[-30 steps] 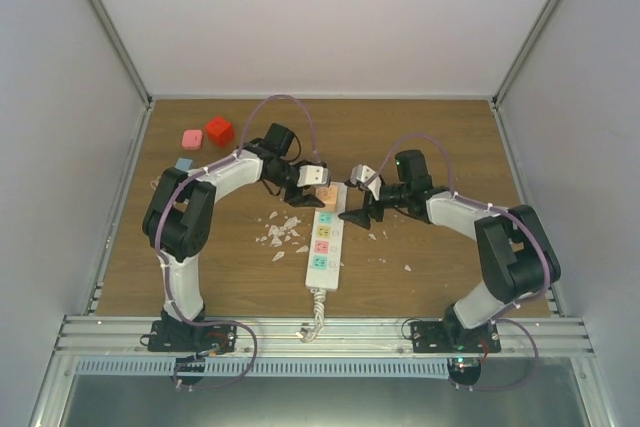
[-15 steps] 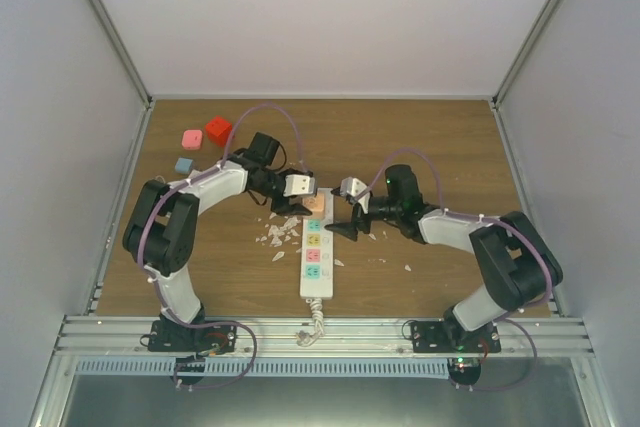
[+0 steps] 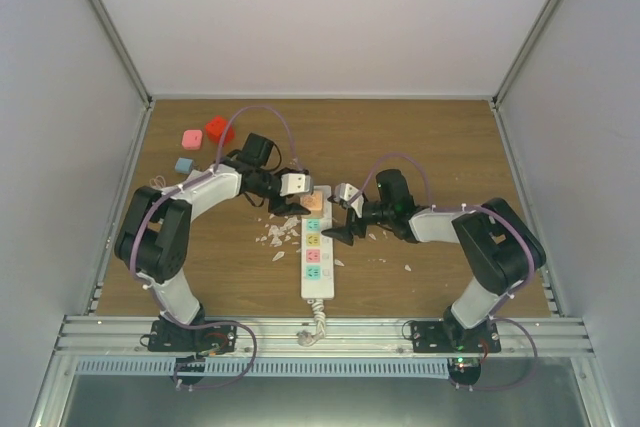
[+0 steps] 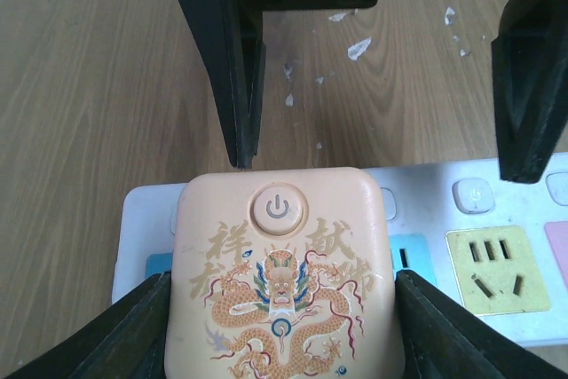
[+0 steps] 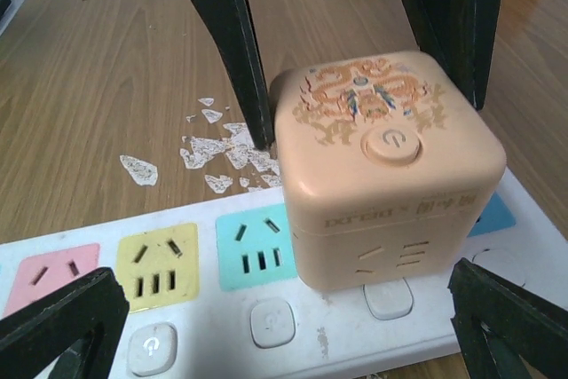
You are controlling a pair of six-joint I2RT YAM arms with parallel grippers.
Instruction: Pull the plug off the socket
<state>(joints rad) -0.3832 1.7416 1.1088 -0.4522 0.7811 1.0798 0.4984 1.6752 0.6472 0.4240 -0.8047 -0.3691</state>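
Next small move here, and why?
Probably press the open right gripper down onto the socket to pin it: the left gripper already clamps the seated plug, and pulling now might lift the socket along.

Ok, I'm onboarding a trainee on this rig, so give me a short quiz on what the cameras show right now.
1. True or false: the plug is already out of the socket.
2. Fill in: the right gripper has its jaws ____.
3. Which gripper has its fingers against the plug's sides? A) left gripper B) right gripper C) neither

Key: 1 false, it sits in the end outlet; 2 open; 3 A.
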